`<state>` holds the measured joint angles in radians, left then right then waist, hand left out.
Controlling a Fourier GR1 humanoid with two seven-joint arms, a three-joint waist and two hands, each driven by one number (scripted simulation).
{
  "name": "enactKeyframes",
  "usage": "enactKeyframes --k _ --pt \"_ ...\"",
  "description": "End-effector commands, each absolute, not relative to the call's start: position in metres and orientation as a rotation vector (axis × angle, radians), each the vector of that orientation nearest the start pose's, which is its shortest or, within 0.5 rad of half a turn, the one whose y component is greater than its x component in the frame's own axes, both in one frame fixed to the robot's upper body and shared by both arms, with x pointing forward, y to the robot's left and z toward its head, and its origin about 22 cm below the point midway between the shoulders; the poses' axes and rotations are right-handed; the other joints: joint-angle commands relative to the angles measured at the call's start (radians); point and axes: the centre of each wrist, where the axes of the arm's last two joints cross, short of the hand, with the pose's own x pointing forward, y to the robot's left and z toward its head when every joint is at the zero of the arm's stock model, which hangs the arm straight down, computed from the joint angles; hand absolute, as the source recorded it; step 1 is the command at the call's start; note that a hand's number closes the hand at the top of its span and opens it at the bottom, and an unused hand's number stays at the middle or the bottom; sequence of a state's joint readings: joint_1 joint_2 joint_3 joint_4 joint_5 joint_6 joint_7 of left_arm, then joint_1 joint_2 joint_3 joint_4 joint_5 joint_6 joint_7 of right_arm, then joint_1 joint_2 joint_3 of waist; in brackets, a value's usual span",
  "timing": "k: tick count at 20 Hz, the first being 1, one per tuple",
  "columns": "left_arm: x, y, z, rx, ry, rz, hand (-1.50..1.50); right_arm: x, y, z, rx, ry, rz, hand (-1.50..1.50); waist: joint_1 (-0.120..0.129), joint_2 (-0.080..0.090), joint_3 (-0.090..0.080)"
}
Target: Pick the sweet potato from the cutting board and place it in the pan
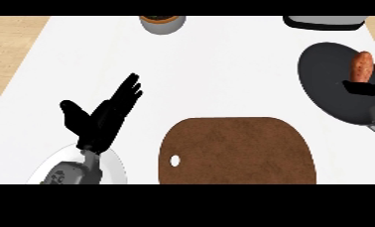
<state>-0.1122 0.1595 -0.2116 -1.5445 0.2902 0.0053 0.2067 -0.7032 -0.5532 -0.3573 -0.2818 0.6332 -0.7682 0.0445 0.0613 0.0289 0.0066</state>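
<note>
Sweet potato (360, 66), 1 only, lies in the dark pan (326, 72) at the view's right edge, w/ a bit of the right hand (360, 88) just below it, touching or nearly so; too little shows to tell its fingers. 1 brown cutting board (238, 150), bottom centre, bare, hole near its left edge. Left hand (102, 117) at lower left, fingers straight & apart, holding nothing. 1 grey bowl (162, 23) at top centre, 1 dark appliance (324, 22) at top right.

White counter (219, 72) fills the view; pale wood strip (18, 47) along its left edge; light even, shadows faint.
</note>
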Motion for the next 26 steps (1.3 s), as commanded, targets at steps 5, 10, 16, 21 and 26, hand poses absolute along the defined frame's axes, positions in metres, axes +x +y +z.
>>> enactKeyframes --k 5,10,16,21,26 --pt "0.256 0.207 0.013 -0.26 -1.373 -0.134 0.0 0.357 -0.425 0.019 -1.277 -1.273 -0.199 -1.5 -0.013 -0.007 0.005" --pt "0.258 0.218 0.012 -0.249 -1.371 -0.098 0.0 0.342 -0.448 0.022 -1.145 -1.414 -0.407 -1.5 -0.032 -0.011 0.001" --pt "0.253 0.217 0.013 -0.251 -1.365 -0.109 0.0 0.298 -0.478 -0.01 -0.928 -1.427 -0.448 -1.5 -0.032 -0.014 -0.001" --pt "0.25 0.216 0.015 -0.239 -1.373 -0.107 0.0 0.259 -0.499 -0.028 -0.821 -1.491 -0.399 -1.5 -0.046 -0.022 -0.003" --pt "0.263 0.222 -0.006 -0.225 -1.376 -0.094 0.0 0.225 -0.511 -0.044 -0.723 -1.535 -0.37 -1.5 -0.052 -0.019 -0.003"
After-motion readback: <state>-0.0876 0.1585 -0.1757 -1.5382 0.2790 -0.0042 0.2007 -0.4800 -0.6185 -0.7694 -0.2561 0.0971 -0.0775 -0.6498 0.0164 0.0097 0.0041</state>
